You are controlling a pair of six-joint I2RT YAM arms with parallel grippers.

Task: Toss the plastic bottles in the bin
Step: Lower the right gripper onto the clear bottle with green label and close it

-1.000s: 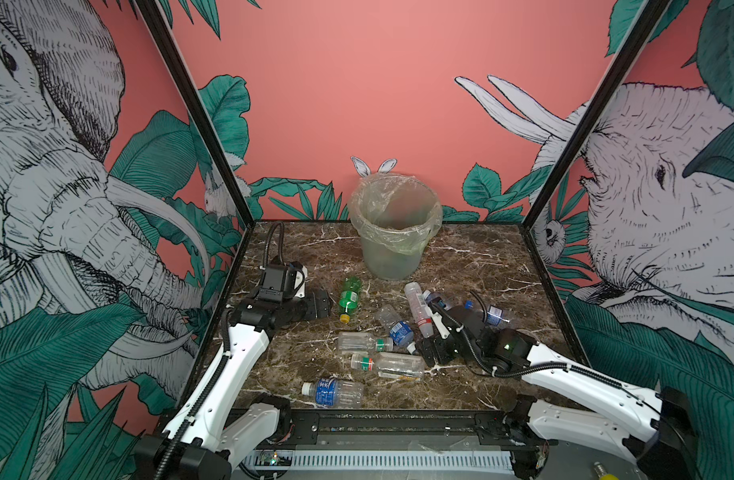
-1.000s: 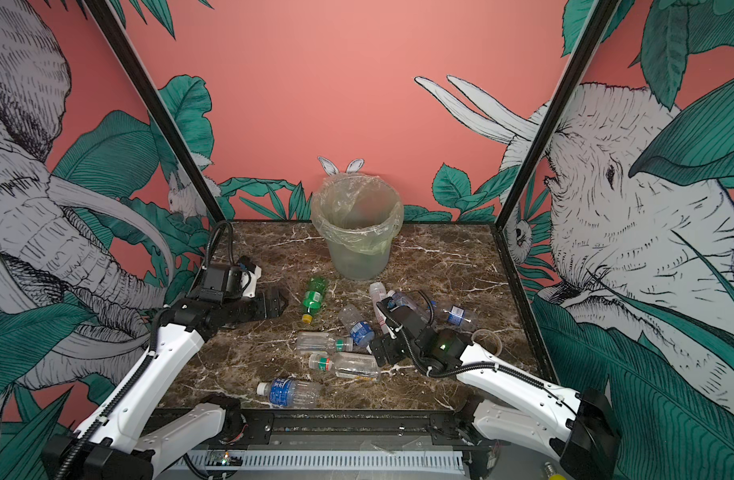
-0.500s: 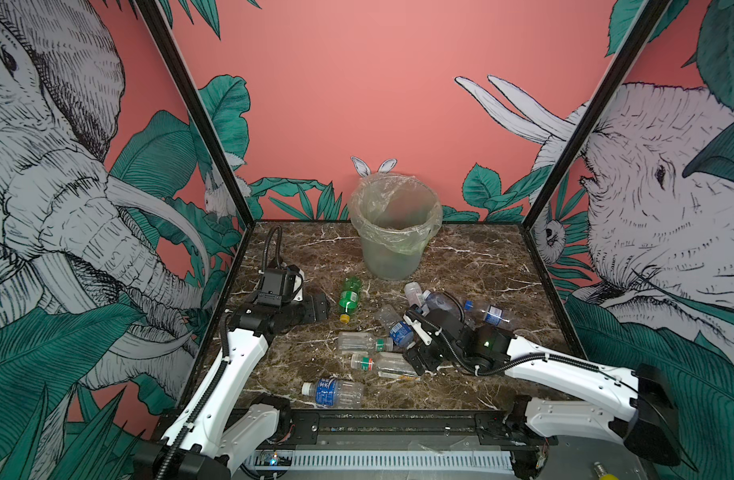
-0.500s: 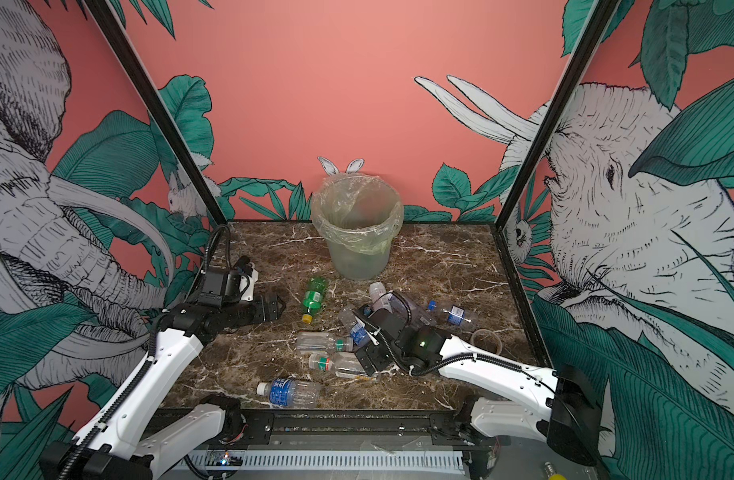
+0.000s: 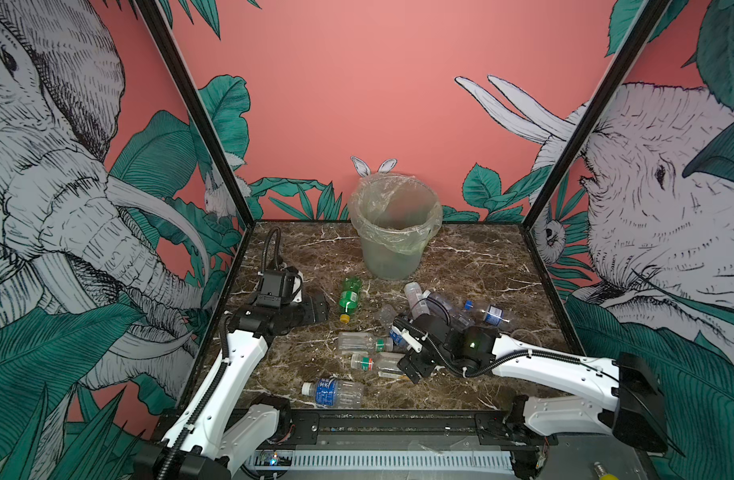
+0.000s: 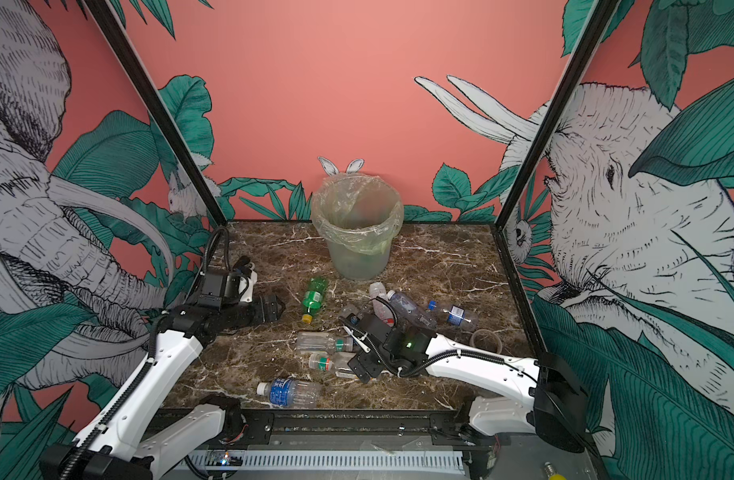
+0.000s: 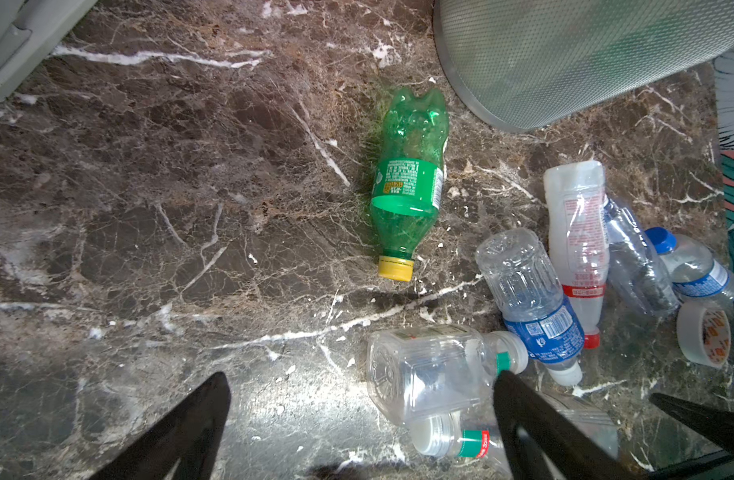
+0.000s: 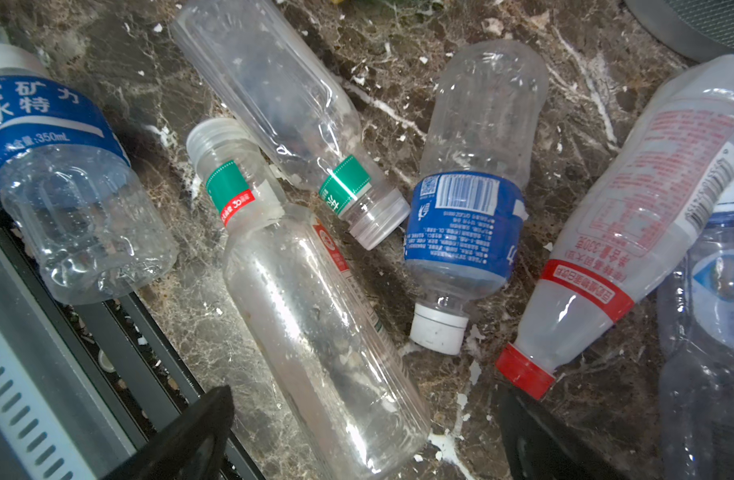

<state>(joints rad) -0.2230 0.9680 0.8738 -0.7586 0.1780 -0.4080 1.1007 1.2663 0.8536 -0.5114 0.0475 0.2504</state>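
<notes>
1. Bottles (image 5: 336,392) lie on their sides across the marble tabletop (image 5: 461,257) in both top views. None shows inside the bin (image 5: 390,257), which stands upright at the back wall. Left gripper (image 5: 317,309) hangs well above the table, left of the green bottle (image 5: 350,296). Right gripper (image 6: 359,351) hangs over the middle of the pile.
2. Left wrist view: left gripper (image 7: 359,382) is spread wide, with bare marble and parts of clear bottles showing between its fingers. Green bottle lies ahead, bin wall beyond it.
3. Right wrist view: right gripper (image 8: 369,403) is fully spread and holds nothing. Its fingers straddle the base end of a long clear bottle (image 8: 315,316) with a green-and-red neck band. Front rail (image 8: 45,374) is close by one finger, and a blue-labelled bottle (image 8: 465,232) is near the other.
4. Judgement: the step in hand is picking up that long bottle. Drop straight down and close across the body, not along it. Squeeze gently, as thin plastic will likely buckle or squirt out. Keep the fingers off the rail and neighbouring bottles, then lift well clear before carrying to the bin.
</notes>
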